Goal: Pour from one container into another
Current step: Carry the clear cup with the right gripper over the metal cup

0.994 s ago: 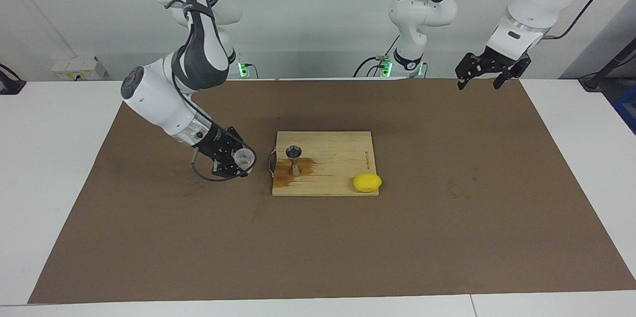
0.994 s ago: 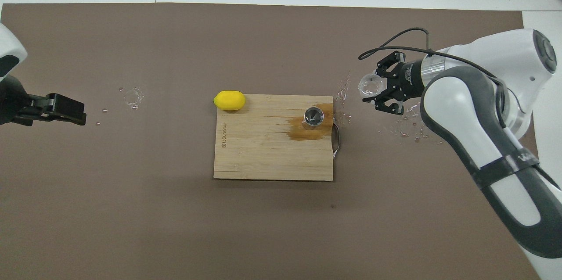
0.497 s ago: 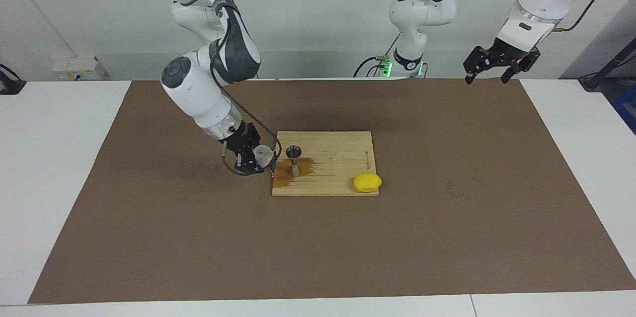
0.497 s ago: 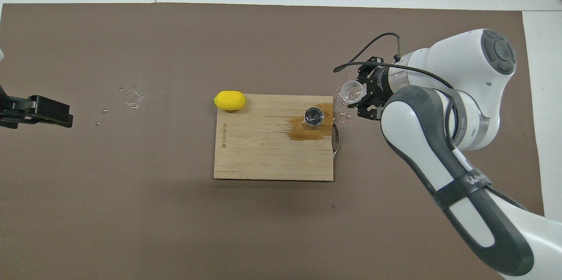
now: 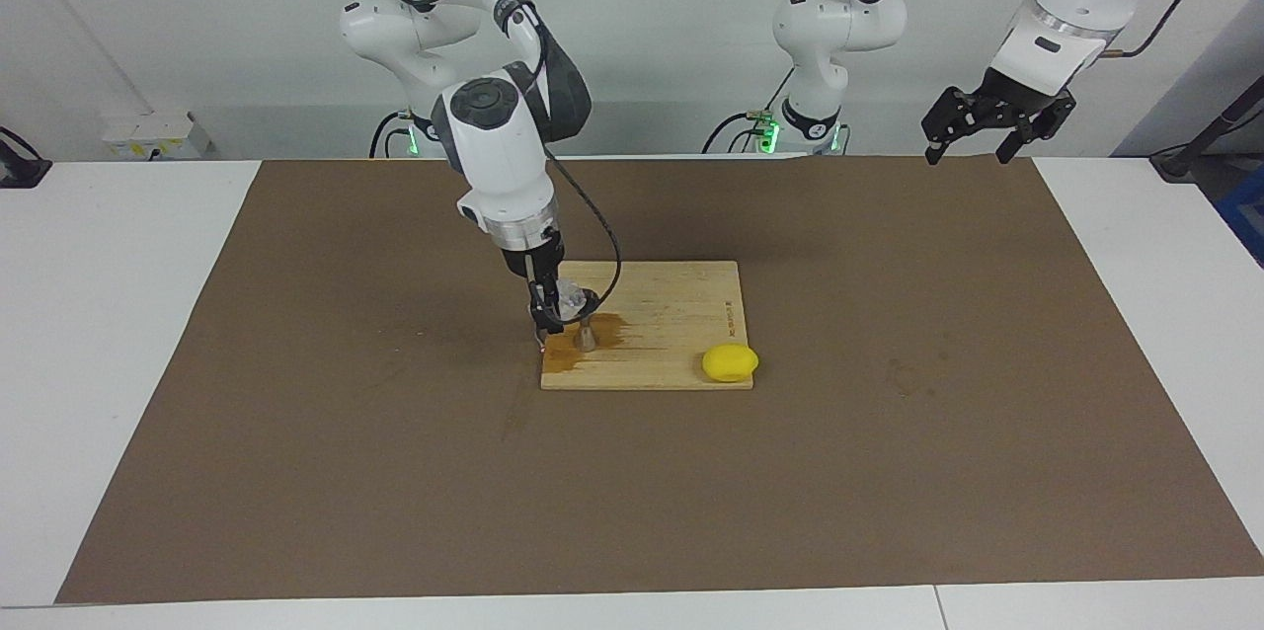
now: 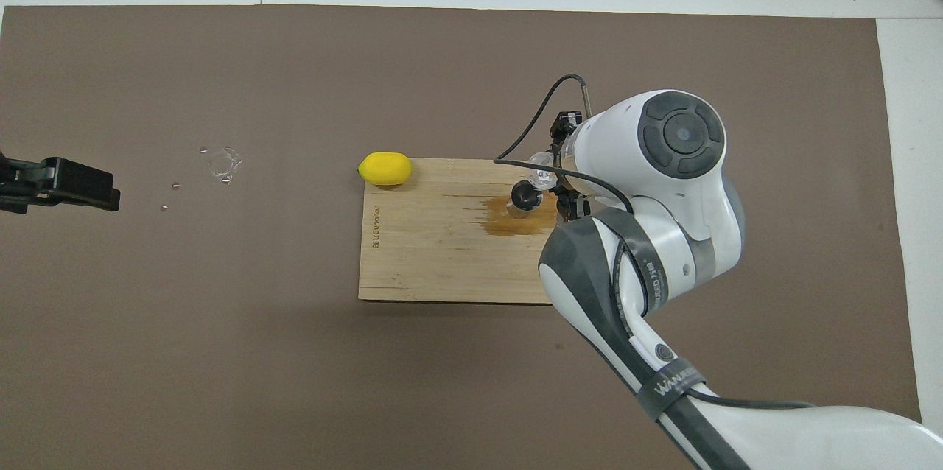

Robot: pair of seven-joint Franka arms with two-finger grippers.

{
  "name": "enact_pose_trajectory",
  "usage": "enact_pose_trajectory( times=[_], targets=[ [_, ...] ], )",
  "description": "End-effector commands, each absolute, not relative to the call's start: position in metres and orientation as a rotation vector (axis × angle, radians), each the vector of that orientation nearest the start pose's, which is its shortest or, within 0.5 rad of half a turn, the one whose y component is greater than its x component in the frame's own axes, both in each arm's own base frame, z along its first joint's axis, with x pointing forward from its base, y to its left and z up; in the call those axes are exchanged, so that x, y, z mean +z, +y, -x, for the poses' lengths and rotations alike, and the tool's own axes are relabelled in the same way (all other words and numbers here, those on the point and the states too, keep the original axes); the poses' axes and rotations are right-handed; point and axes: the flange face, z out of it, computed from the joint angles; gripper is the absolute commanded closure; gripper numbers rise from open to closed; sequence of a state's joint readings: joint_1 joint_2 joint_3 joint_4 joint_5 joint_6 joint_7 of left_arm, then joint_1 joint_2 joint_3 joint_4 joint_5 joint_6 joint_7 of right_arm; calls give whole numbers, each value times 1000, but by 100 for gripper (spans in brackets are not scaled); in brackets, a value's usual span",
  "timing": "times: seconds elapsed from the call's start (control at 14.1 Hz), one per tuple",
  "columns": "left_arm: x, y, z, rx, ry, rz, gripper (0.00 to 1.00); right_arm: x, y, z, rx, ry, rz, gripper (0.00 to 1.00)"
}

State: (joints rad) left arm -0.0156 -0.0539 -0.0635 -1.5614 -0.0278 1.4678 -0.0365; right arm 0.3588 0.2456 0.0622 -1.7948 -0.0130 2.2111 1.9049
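The steel jigger (image 5: 587,335) stands upright on the wooden cutting board (image 5: 681,309), on a wet brown stain. My right gripper (image 5: 549,306) is shut on the small clear cup (image 5: 570,295), tilted low against the jigger's upper cone. In the overhead view the jigger's mouth (image 6: 524,194) shows dark beside the cup (image 6: 543,166); the right arm's wrist hides most of that gripper. My left gripper (image 5: 970,146) hangs open and empty, high over the mat toward the left arm's end, and only its tip (image 6: 99,186) enters the overhead view.
A yellow lemon (image 5: 730,362) lies on the board's corner toward the left arm's end, farther from the robots than the jigger. Water drops and a wet ring (image 6: 221,162) mark the brown mat (image 6: 295,352) toward the left arm's end.
The right arm has swung in from the mat beside the board and carried the clear cup to the jigger's rim. The left gripper rose slightly and drew back.
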Motion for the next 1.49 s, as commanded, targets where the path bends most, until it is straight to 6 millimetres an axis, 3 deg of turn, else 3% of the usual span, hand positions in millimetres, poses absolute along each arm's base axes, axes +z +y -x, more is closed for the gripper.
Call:
enact_pose_trajectory(
  times=[0.0,0.5,0.57,0.92,1.42],
  targets=[
    [652,-44,-517,83,81,3170,0,434,258,-588,-198,1997,2218,100],
    [652,-46,-515,93,83,3168,0,437,278,-572,-361,1918,2336,100],
    [652,-47,-515,93,86,3168,0,434,288,-565,-391,1886,2377,100],
    [652,-47,-515,93,86,3168,0,431,296,-547,-556,1775,2501,100],
    [652,-46,-515,93,83,3168,0,431,298,-538,-655,1703,2564,100]
  ],
)
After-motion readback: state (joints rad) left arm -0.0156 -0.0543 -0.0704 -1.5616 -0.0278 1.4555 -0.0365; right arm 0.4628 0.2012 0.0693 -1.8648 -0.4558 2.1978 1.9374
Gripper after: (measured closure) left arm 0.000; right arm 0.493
